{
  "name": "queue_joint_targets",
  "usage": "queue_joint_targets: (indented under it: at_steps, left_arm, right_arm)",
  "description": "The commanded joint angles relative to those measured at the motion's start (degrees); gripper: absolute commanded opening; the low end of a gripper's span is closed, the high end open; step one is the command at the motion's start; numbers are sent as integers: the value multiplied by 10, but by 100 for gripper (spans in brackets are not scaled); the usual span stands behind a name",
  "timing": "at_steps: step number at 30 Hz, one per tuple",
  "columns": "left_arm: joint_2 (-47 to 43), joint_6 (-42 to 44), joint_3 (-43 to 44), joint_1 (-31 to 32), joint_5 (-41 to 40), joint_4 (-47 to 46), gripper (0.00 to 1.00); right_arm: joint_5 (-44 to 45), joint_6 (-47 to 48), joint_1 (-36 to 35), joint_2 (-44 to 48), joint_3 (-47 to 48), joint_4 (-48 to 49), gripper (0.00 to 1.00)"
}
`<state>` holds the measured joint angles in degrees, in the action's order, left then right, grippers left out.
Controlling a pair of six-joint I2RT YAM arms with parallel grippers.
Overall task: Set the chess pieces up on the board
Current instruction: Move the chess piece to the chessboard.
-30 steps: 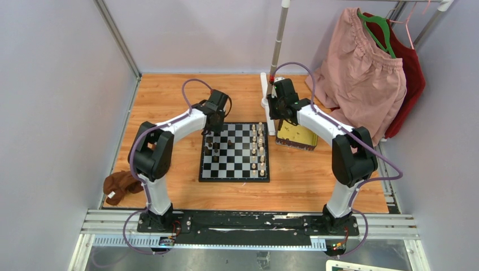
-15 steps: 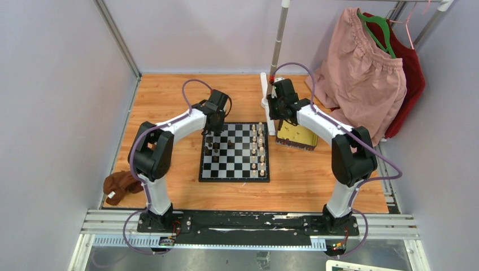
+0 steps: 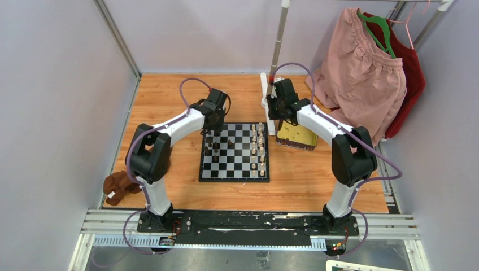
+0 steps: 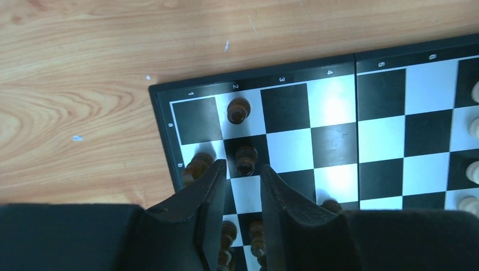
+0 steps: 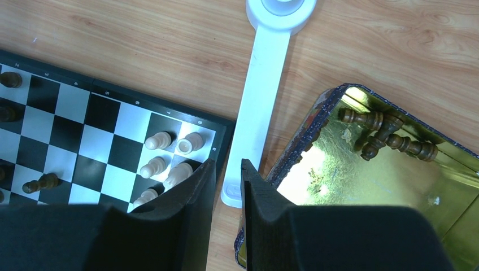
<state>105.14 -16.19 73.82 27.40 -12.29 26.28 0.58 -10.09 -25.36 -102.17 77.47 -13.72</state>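
Observation:
The board [image 3: 237, 164] lies mid-table. Cream pieces [image 3: 261, 148] stand in two files along its right side, and a few dark pieces [image 3: 209, 145] stand at its far left. My left gripper [image 3: 210, 133] hovers over that far left corner. In the left wrist view it [image 4: 242, 166] is open and empty, with a dark pawn [image 4: 245, 158] just ahead of the tips and another [image 4: 238, 110] beyond it. My right gripper [image 3: 275, 120] is slightly open and empty between the board and the gold tray [image 3: 297, 136]. A few dark pieces [image 5: 390, 135] lie in the tray [image 5: 361, 186].
A white stand base [image 5: 265, 84] with an upright pole [image 3: 278, 42] sits between the board and the tray. Pink and red clothes [image 3: 361, 73] hang at the back right. A brown cloth [image 3: 118, 185] lies at the table's near left edge.
The left arm's elbow has swung slightly to the left, while its gripper stays over the board's far left corner. The right arm has barely moved.

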Motion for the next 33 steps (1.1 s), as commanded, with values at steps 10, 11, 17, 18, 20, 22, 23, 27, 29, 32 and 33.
queue_joint_targets:
  at_steps: [10, 11, 17, 18, 20, 22, 23, 27, 29, 32, 33]
  left_arm:
    - [-105, 23, 0, 31, 42, 6, 39]
    - [-110, 28, -6, 38, 49, 5, 40]
    - [-129, 51, -49, 62, 92, 0, 42]
    - [-130, 54, -53, 65, 92, 3, 42]
    - [-130, 58, -63, 68, 93, 8, 42]
    - [-129, 59, -73, 70, 97, 7, 41]
    - [-126, 60, -76, 70, 100, 8, 41]
    - [-111, 64, -79, 74, 110, 6, 41]
    - [-103, 66, -78, 77, 112, 4, 41]
    - [-90, 68, -74, 79, 113, 0, 41]
    - [-86, 69, -73, 79, 113, -3, 41]
  right_arm:
    - [-6, -13, 6, 28, -7, -5, 27]
    - [-6, -13, 6, 33, -10, -6, 27]
    - [24, -20, 6, 49, -22, -6, 28]
    - [26, -23, 6, 51, -23, -6, 28]
    - [31, -26, 6, 57, -26, -5, 27]
    - [37, -28, 6, 61, -28, -4, 27]
    - [39, -29, 6, 62, -29, -4, 27]
    - [40, -28, 6, 63, -29, -5, 27]
    - [40, -28, 6, 62, -30, -5, 27]
    - [42, -25, 7, 61, -29, -6, 27]
    - [42, -24, 7, 61, -29, -7, 28]
